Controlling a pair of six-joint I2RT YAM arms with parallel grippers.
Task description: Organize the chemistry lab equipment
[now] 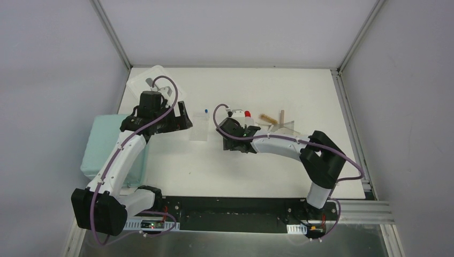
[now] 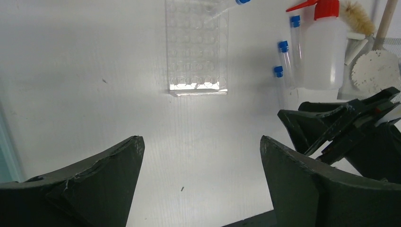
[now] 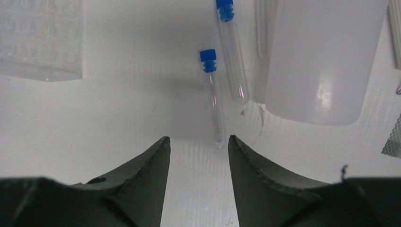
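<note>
1. The step in hand looks like gathering the loose tubes from the table so they can stand in the tube rack.
2. The right end effector [image 3: 198, 139] hangs low over the table [image 3: 118, 118]. Its jaws are apart and hold nothing.
3. The nearest blue-capped tube [image 3: 211, 94] lies flat at its 12 o'clock with the cap pointing away. The tube's round end sits just at the mouth of the gap.
4. A second tube [image 3: 232, 56] lies just beside it at 1 o'clock. The white squeeze bottle [image 3: 321, 56] stands near at 2 o'clock.
5. The tube rack [image 3: 40, 38] sits at 10 o'clock, apart from these tubes.
6. The left end effector [image 2: 201, 139] has its jaws spread wide and empty over bare table, with the rack at its 12 o'clock.
7. The next move probably calls for sliding the right jaws forward along the tube and closing gently. The neighbouring tube should not be nudged, and the picked tube must then be tipped upright for a rack hole.
</note>
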